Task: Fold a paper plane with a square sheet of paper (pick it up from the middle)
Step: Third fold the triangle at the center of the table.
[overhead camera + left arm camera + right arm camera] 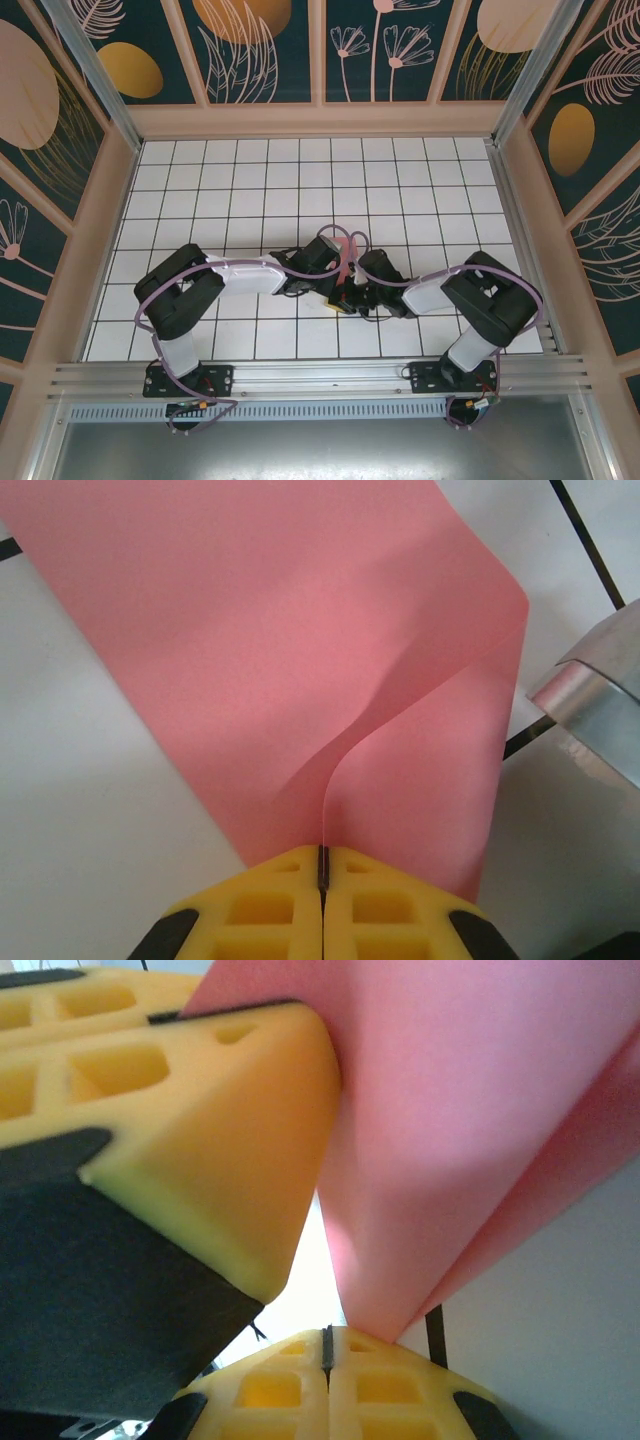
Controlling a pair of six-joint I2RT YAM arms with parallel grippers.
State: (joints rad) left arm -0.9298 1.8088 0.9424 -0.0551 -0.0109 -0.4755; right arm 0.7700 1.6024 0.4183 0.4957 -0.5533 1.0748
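Two closed grips hold the square sheet of paper (pixel 300 650) raised near the middle of the table (pixel 200 190): the left gripper (pixel 322 875) pinches its buckled edge, the right gripper (pixel 327 1345) its folded tip at six o'clock, likely to set the centre crease.

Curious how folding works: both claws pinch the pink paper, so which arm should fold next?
Probably the right: the left gripper pinches the square sheet of paper where it bends, most of it spread ahead; the right gripper is moving its point.
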